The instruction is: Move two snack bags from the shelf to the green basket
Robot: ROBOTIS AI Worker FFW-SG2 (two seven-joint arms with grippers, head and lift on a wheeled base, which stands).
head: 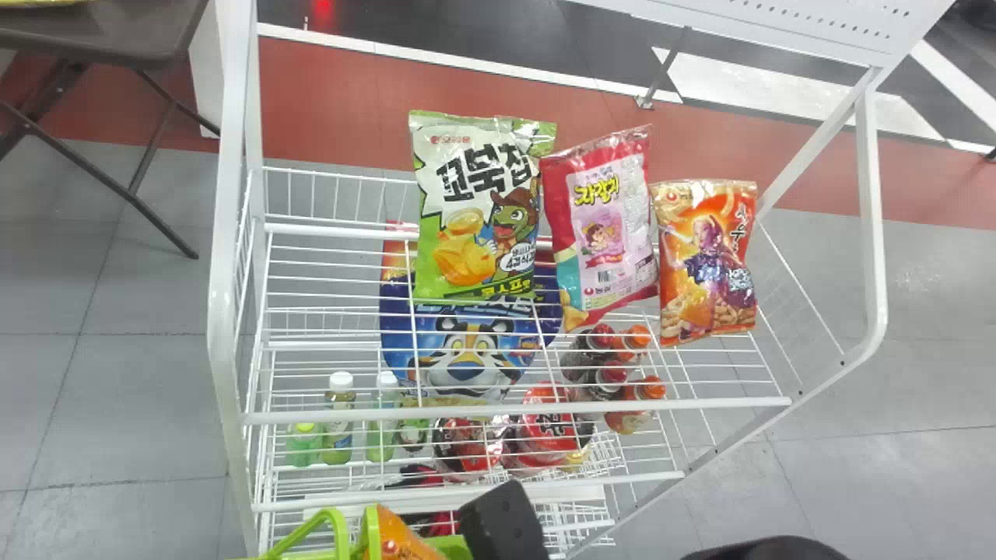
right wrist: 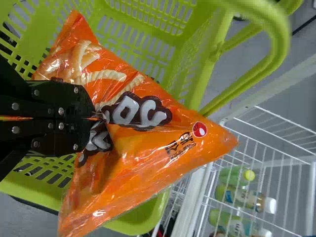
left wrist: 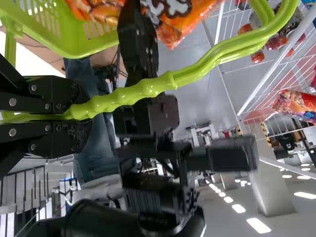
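There are three top-shelf snack bags, one gripped bag, one green basket.

The shelf has free room left of the green bag. Hardly any gap splits that bag, the pink bag and the orange bag. A white bar crosses in front.

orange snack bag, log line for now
right black tool: shut on glossy orange snack bag, over green plastic basket | left black tool: shut on basket's handle | white wire top shelf: three printed bags
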